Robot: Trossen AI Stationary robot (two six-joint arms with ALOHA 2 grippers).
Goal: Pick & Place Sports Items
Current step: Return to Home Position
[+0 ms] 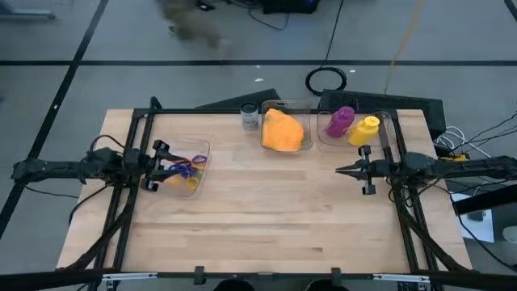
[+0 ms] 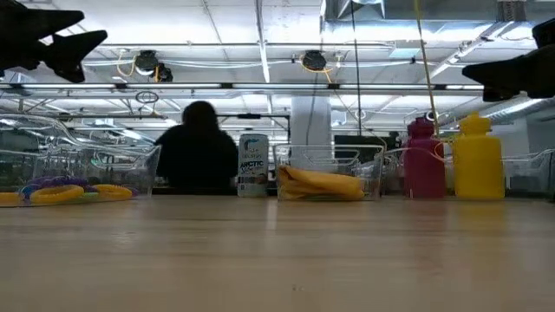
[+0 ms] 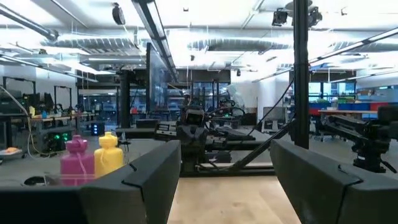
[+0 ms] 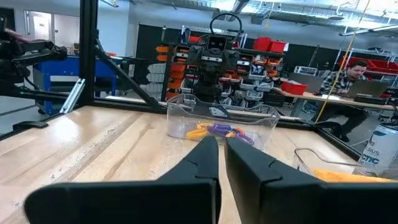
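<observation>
Pale wooden table (image 1: pixel 266 210), grey floor (image 1: pixel 202 85) with dark lines, bright ceiling lights (image 2: pixel 260 39), shelving with red bins (image 4: pixel 275 45).

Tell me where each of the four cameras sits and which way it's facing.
High: overhead, straight down on the wooden table; both arms show, left gripper open, right gripper shut.
Low: at tabletop height, level toward the room; both grippers overhead.
Left wrist: faces the right arm past its spread fingers.
Right wrist: faces the left arm past its closed fingers.
High and low share the orange soft cloth.
</observation>
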